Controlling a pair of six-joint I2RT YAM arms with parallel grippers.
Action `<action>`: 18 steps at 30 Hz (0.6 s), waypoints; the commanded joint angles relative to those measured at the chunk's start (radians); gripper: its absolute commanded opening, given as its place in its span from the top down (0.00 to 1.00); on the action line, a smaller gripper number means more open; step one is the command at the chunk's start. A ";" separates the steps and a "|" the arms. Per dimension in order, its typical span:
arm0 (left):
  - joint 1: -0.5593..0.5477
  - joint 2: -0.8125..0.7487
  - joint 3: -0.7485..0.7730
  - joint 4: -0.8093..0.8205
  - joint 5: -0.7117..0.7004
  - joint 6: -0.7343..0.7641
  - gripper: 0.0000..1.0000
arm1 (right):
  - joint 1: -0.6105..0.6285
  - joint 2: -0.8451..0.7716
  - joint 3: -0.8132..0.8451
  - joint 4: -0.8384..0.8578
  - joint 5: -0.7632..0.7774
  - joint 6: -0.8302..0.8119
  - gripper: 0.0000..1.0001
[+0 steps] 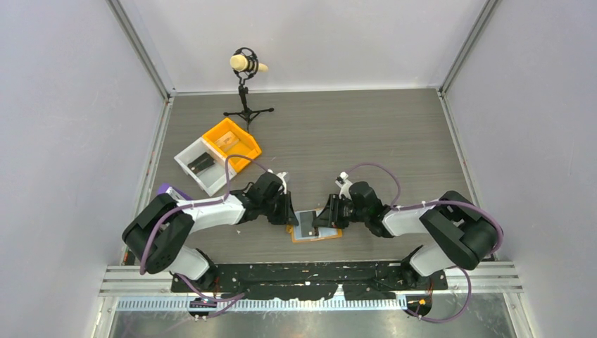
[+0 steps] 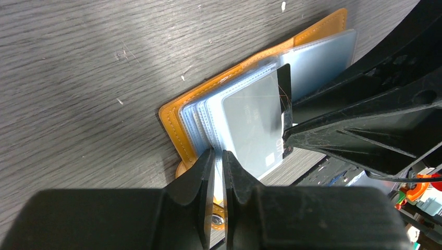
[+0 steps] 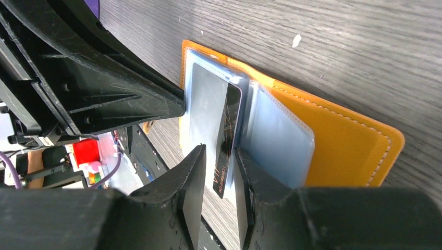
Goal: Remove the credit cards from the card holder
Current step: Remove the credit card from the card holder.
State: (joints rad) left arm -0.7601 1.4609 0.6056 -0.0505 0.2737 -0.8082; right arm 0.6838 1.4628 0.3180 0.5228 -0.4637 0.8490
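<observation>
Grey wood-grain table between pale walls. Far beyond the left claw, one orange bin and one white bin, side by side. Directly between the two claws, lying open: one orange card holder with several clear pocket leaves. Left claw pressed almost together, pinching one leaf at the holder's edge. Right claw part open around one dark credit card, partly out of its sleeve. No second card visible; others maybe hidden. Risks, by judgement: dragging the whole holder when pulling askew against the sleeve; losing the thin card from the pinch; lifting the leaf with a weak left hold.
</observation>
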 commanded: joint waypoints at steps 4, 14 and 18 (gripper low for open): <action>-0.015 0.038 -0.003 -0.016 -0.003 0.005 0.87 | -0.003 0.048 0.019 0.084 0.008 0.001 0.68; -0.015 0.057 0.034 -0.114 -0.090 0.040 0.87 | -0.033 0.053 -0.043 0.227 -0.032 0.055 0.85; -0.015 0.068 0.059 -0.160 -0.122 0.058 0.87 | -0.058 0.020 -0.057 0.212 -0.047 0.052 0.82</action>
State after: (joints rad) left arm -0.7677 1.4891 0.6514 -0.1059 0.2577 -0.8005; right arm 0.6487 1.5288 0.2756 0.6804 -0.4999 0.8993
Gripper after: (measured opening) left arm 0.127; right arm 0.170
